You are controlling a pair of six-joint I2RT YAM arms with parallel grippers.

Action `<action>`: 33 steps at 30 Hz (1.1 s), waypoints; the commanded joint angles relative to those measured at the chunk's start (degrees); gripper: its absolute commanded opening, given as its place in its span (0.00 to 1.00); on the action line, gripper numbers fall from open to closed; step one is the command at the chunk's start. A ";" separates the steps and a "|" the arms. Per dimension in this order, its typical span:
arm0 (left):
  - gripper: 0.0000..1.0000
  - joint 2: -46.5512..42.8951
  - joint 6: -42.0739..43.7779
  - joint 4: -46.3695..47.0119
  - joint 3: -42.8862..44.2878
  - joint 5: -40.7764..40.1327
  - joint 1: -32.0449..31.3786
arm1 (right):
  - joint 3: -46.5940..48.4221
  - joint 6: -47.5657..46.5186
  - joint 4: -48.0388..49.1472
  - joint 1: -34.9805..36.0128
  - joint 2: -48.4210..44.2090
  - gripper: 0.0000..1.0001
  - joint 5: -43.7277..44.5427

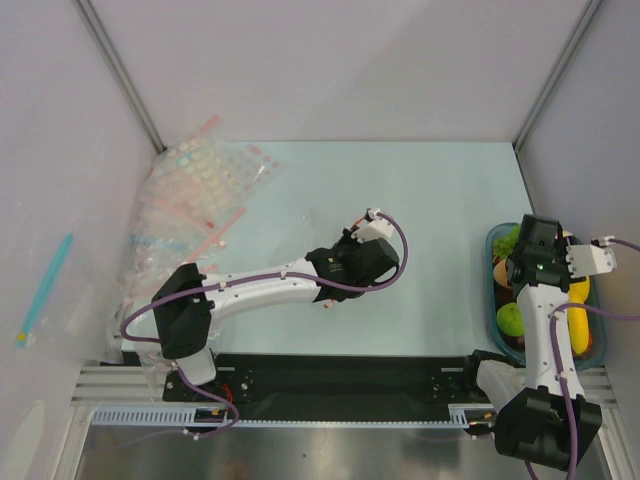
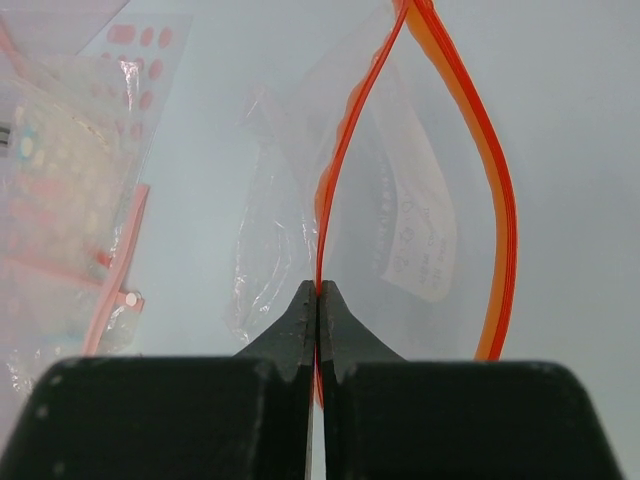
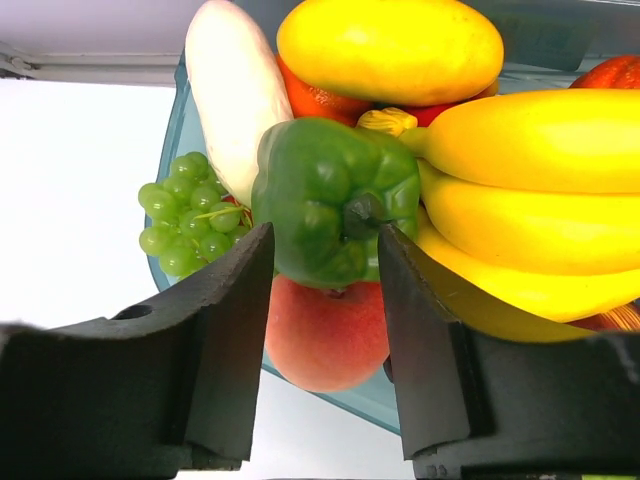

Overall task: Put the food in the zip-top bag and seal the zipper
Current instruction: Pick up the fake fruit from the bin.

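In the left wrist view my left gripper [image 2: 318, 290] is shut on the red-orange zipper [image 2: 335, 175] of the clear zip-top bag [image 2: 400, 230]. The bag's mouth gapes open, its other zipper strip [image 2: 495, 210] bowed out to the right. In the top view the left gripper [image 1: 335, 285] is over the table's middle and the bag hardly shows. My right gripper [image 3: 322, 235] is open over the food tray [image 1: 495, 300], one finger on each side of a green pepper [image 3: 320, 195]. Around the pepper lie a peach [image 3: 325, 335], a white radish [image 3: 235, 90] and green grapes [image 3: 185, 215].
A heap of dotted clear bags with pink strips [image 1: 200, 190] lies at the table's back left and shows in the left wrist view [image 2: 60, 180]. Yellow bananas [image 3: 530, 190] and a yellow fruit [image 3: 390, 45] fill the tray's right side. Side walls and metal posts enclose the table.
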 commanded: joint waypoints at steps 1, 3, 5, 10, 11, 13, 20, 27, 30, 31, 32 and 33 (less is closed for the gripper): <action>0.00 0.03 -0.54 0.14 2.31 -1.83 -0.47 | -0.43 1.97 -0.48 -0.19 -1.28 0.50 3.35; 0.00 0.03 -0.45 0.13 2.40 -2.00 -0.39 | -0.43 1.97 -0.66 -0.19 -1.90 0.50 3.43; 0.00 0.03 -0.45 0.13 2.40 -2.00 -0.47 | -0.43 1.19 -0.40 -0.19 -2.25 0.54 3.08; 0.00 0.20 -0.45 -0.04 2.58 -2.18 -0.65 | -1.04 1.45 -1.19 -0.28 -3.48 0.74 3.61; 0.00 0.20 -0.45 -0.13 2.58 -2.18 -0.65 | -1.22 1.45 -1.10 -0.28 -3.57 0.73 3.61; 0.00 0.20 -0.45 -0.13 2.58 -2.27 -0.74 | -1.57 1.36 -1.10 -0.19 -3.57 0.69 3.61; 0.00 0.29 -0.54 -0.30 2.58 -2.44 -0.83 | -3.15 1.27 0.48 -0.46 -3.31 0.58 1.68; 0.00 0.38 -0.45 -0.48 2.67 -2.53 -1.00 | -4.21 1.01 2.50 -2.39 -3.04 0.51 -0.87; 0.00 0.46 -0.54 -0.39 2.75 -2.62 -1.00 | -4.21 1.18 2.68 -2.65 -2.52 0.50 -0.70; 0.00 0.55 -0.45 -0.48 2.84 -2.62 -1.09 | -4.12 1.36 2.59 -2.74 -2.34 0.50 -0.52; 0.00 0.47 -0.54 -0.57 2.84 -2.71 -1.09 | -4.12 1.79 2.42 -2.66 -2.25 0.50 -0.35; 0.00 0.55 -0.45 -0.48 2.93 -2.71 -1.09 | -4.21 2.06 2.33 -2.74 -2.16 0.50 -0.17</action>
